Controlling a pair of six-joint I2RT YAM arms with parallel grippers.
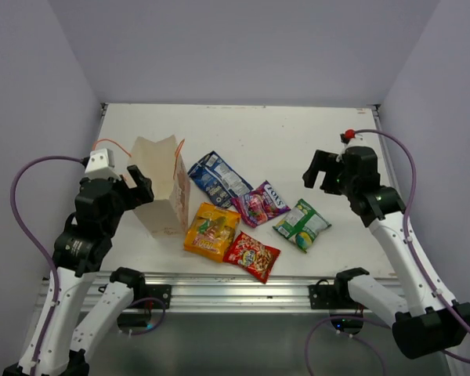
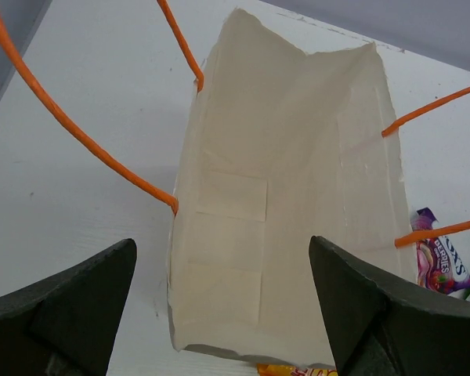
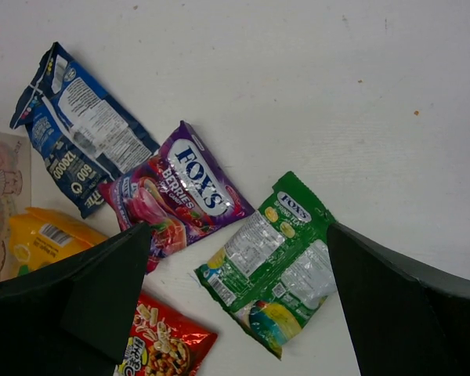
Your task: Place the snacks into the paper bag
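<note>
1. Table (image 1: 298, 133), white: we are viewing it from above, and it is carrying the bag and all the packets.
2. Paper bag (image 1: 160, 184): it is standing upright at the left, its mouth gaping and its orange handles splaying outward.
3. Left gripper (image 1: 135, 186): we are keeping it released, jaws wide, by the bag's left rim, grasping nothing.
4. Right gripper (image 1: 323, 171): it is hovering released and empty, above the packets.
5. Snacks: the blue packet (image 1: 217, 178), purple-pink packet (image 1: 260, 203), green-white packet (image 1: 301, 225), orange-yellow packet (image 1: 212, 231) and red packet (image 1: 251, 255) are lying flat right of the bag, outside it.

Bright, even overhead light; soft shadows, sharp focus throughout.
</note>
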